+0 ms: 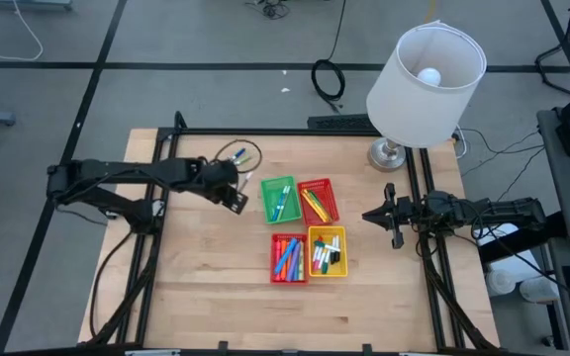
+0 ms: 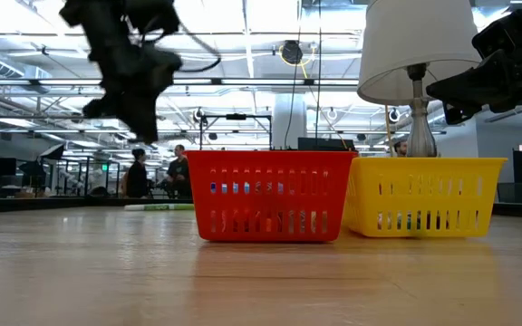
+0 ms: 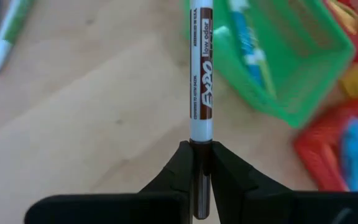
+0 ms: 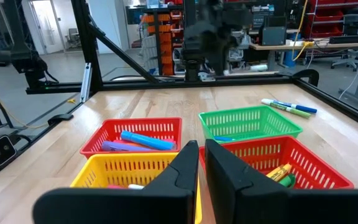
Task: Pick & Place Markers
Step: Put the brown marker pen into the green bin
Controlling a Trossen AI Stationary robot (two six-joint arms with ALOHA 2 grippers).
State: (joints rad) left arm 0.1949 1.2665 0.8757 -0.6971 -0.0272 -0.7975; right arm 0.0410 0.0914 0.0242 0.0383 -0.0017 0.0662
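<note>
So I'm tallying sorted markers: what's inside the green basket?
The green basket holds a green marker and a blue marker, lying lengthwise. Whether anything sits beneath them cannot be seen; its mesh wall hides the floor in the right wrist view.

"EXPO low odor" runs along the white marker (image 3: 201, 68) barrel.

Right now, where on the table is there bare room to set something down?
Bare wood runs below the four baskets to the table's near edge, and down its left side. Crowded: the basket cluster, loose markers beside the left end effector, and the lamp corner.
</note>
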